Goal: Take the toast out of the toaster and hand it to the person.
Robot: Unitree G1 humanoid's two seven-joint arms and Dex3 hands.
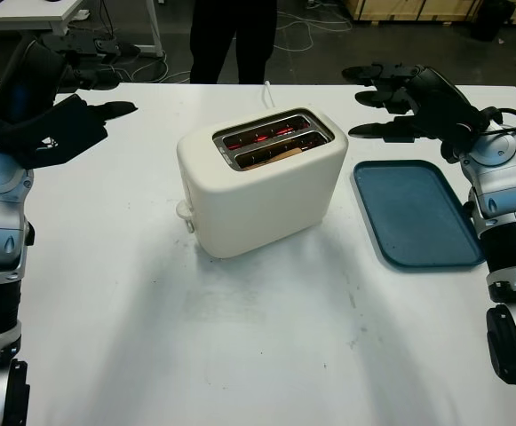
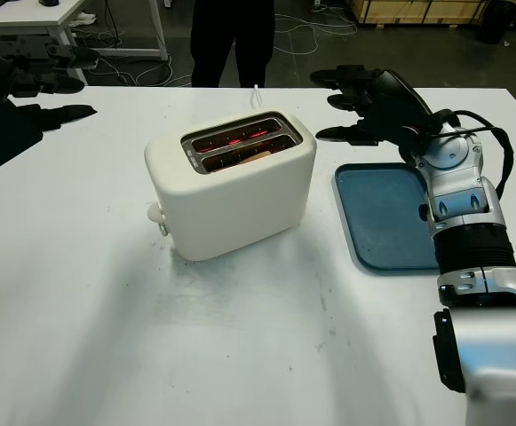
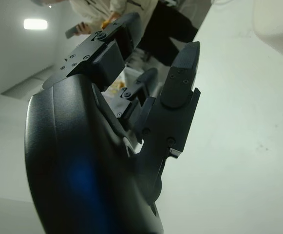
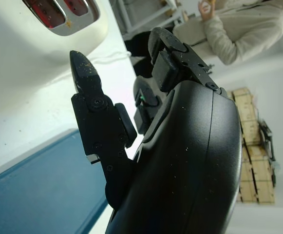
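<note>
A big white table (image 1: 240, 355) fills most of the frame. A cream toaster (image 1: 262, 182) sits in the middle. A blue tray (image 1: 415, 215) lies on the right.

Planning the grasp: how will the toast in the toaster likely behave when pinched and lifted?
The toast sits low in the near slot, so little edge is free to pinch. The elements glow red, so it is probably hot, dry, stiff and apt to crumble under a hard squeeze. Being a thin slice, it should be light. Both hands, left and right, are open.
</note>
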